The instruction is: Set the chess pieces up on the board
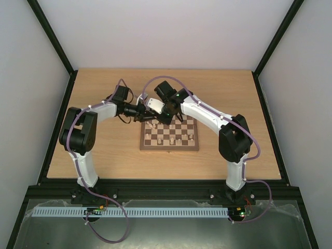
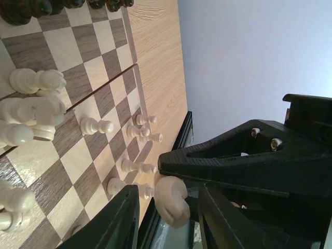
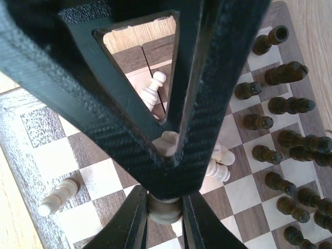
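Note:
The board (image 1: 169,136) lies mid-table. Dark pieces (image 3: 280,140) stand in rows along one side. Several cream pieces (image 2: 36,109) stand or lie scattered on the squares. Both grippers meet above the board's far left corner. My right gripper (image 3: 165,218) is shut on the base of a cream piece (image 3: 165,210) and holds it in the air. My left gripper (image 2: 168,220) is open, its jaws on either side of that piece's head (image 2: 171,199) without touching it. In the top view the left gripper (image 1: 147,111) and right gripper (image 1: 165,115) overlap, and the held piece is hidden.
A cream piece (image 3: 57,197) lies on its side near the board's border. Two more lie together mid-board (image 3: 218,163). A row of cream pawns (image 2: 137,166) stands along one board edge. The tabletop (image 1: 104,150) surrounds the board, with black frame posts at the sides.

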